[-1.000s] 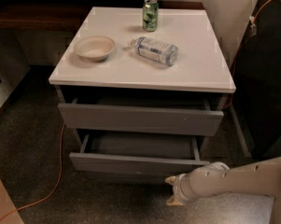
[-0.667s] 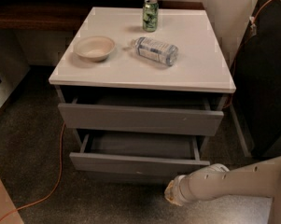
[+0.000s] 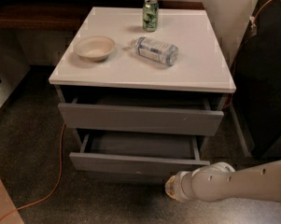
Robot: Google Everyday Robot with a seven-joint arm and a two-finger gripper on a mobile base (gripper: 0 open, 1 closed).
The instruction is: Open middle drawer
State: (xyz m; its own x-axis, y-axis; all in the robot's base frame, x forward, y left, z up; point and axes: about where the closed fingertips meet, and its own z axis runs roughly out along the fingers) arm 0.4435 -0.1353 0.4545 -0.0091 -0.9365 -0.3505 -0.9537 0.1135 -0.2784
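The middle drawer (image 3: 130,164) is a grey, handleless drawer with a flat front and a tiny pale speck mid-front. It stands pulled out from the white-topped cabinet (image 3: 196,73), and its shallow grey box shows empty. My gripper (image 3: 172,188) is on the end of the pale arm that comes in from the lower right. It sits just below and in front of the drawer's right front corner, close to the floor. Whether it touches the drawer front does not show.
The wider grey drawer (image 3: 140,119) above is out a little. On the cabinet top are a pale bowl (image 3: 94,48), a lying plastic bottle (image 3: 155,51) and an upright green can (image 3: 150,14). An orange cable (image 3: 56,181) runs over the floor at left. A dark cabinet (image 3: 270,78) stands at right.
The gripper has risen slightly, low by the drawer's right corner. The middle drawer stays pulled out as before.
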